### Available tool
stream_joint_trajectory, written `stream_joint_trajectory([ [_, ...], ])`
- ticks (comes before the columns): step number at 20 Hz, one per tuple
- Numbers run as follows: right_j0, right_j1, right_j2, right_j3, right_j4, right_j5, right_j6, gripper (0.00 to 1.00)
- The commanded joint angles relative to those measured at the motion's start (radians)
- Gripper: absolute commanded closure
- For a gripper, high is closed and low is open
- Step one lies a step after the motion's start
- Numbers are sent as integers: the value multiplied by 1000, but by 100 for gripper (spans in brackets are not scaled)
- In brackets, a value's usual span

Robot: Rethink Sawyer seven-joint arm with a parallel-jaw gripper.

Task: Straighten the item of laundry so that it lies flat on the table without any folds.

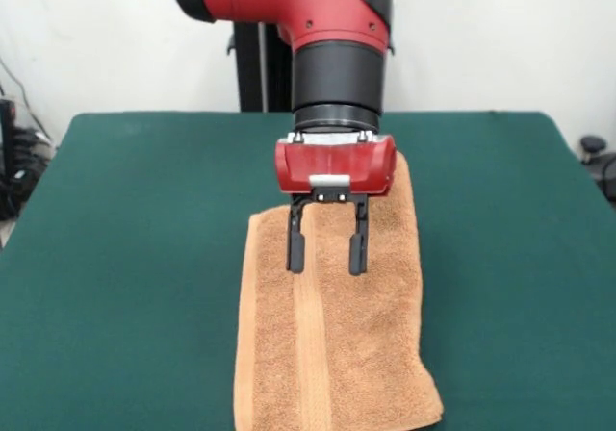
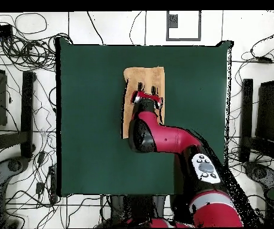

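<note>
The orange-tan towel (image 1: 332, 340) lies on the dark green table (image 1: 125, 258) as a long narrow strip, folded over lengthwise, with a woven band running along its length. It reaches from under the gripper toward the near table edge. It also shows in the overhead view (image 2: 144, 80), partly hidden by the arm. My gripper (image 1: 327, 254) hangs over the towel's far half, open and empty, its two black fingers (image 1: 296, 248) spread apart and pointing down just above the cloth. In the overhead view the gripper (image 2: 147, 92) sits over the towel's middle.
The red and black arm (image 2: 163, 137) comes in across the table from the robot's side. Cables and stands (image 2: 19, 119) surround the table on the floor. Bare green cloth lies on both sides of the towel.
</note>
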Motion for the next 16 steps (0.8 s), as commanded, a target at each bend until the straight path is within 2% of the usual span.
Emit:
stream_joint_trajectory([
  [1, 74, 48, -103, -120, 86, 206, 25, 0],
  [7, 59, 79, -104, -188, 43, 247, 17, 0],
  [10, 27, 99, -60, -224, -3, 274, -2, 0],
  [13, -29, 111, 25, -255, -59, 344, -45, 0],
  [16, -40, 115, 47, -280, -82, 397, -62, 0],
])
